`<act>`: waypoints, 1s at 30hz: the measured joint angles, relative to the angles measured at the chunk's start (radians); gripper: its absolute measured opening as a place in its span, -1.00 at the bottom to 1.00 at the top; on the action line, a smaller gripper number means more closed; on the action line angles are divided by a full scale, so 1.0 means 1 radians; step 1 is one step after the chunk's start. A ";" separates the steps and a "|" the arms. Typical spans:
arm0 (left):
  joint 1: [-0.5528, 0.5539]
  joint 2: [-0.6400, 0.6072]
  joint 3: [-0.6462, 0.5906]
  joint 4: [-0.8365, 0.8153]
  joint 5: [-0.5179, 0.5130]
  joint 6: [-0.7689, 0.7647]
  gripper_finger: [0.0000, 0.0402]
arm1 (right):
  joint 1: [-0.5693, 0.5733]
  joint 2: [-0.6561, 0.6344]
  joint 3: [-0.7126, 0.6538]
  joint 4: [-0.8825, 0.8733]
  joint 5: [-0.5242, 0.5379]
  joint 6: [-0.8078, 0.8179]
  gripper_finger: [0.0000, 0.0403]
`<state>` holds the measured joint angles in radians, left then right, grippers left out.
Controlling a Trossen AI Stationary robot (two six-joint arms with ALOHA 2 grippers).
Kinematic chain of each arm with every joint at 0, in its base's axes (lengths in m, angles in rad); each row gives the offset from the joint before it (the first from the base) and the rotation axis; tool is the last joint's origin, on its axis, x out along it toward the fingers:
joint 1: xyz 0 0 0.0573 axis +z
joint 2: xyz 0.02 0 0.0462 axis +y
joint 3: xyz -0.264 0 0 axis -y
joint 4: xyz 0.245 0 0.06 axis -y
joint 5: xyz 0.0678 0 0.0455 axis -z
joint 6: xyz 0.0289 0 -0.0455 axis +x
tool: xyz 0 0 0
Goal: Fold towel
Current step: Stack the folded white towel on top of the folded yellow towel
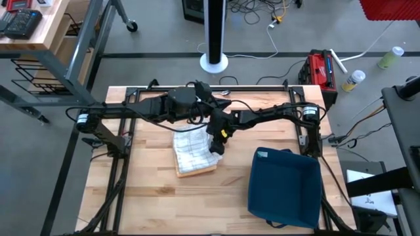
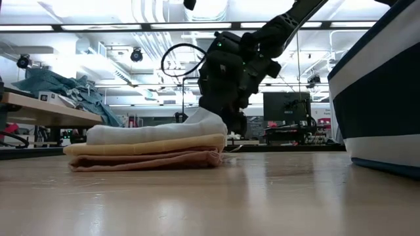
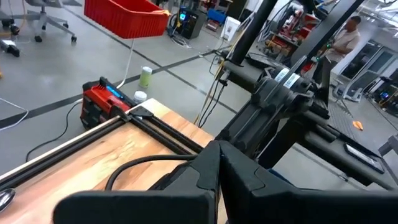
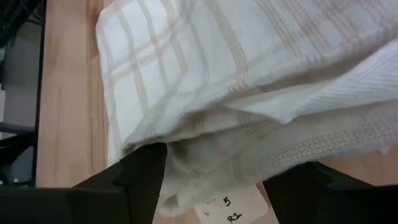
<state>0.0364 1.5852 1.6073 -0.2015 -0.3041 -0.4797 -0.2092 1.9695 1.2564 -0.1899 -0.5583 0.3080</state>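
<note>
- Two arms are reaching over the table's rear half, but only the right gripper (image 1: pixel 217 145) is working at the towel (image 1: pixel 190 149), which is lying near the table's (image 1: pixel 151 196) centre atop a stack of folded cloths.
- Its fingers (image 4: pixel 146 168) are standing wide, straddling the towel's raised right-hand edge without clamping it.
- From that edge, the towel is stretching leftward.
- Left gripper (image 3: pixel 211 180), closed and empty, is waiting up behind.

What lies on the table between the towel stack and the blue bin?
Nothing: in the high view, only bare wood of the table separates the towel stack from the blue bin. The right gripper stands at the stack's edge facing the bin.
</note>
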 joint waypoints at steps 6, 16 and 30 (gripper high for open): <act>0.000 -0.009 0.000 -0.108 0.007 0.020 -1.00 | -0.011 -0.015 0.011 -0.057 0.008 0.035 0.15; -0.065 -0.006 -0.090 -0.757 -0.145 -0.090 -1.00 | -0.018 -0.019 -0.050 -0.215 0.082 -0.006 0.21; -0.341 -0.087 -0.479 -0.843 -0.206 -0.389 -1.00 | -0.013 -0.276 -0.222 -0.050 0.089 -0.136 0.31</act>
<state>-0.3048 1.4979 1.1287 -1.0444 -0.5101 -0.8690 -0.2223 1.6940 1.0341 -0.2404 -0.4689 0.1725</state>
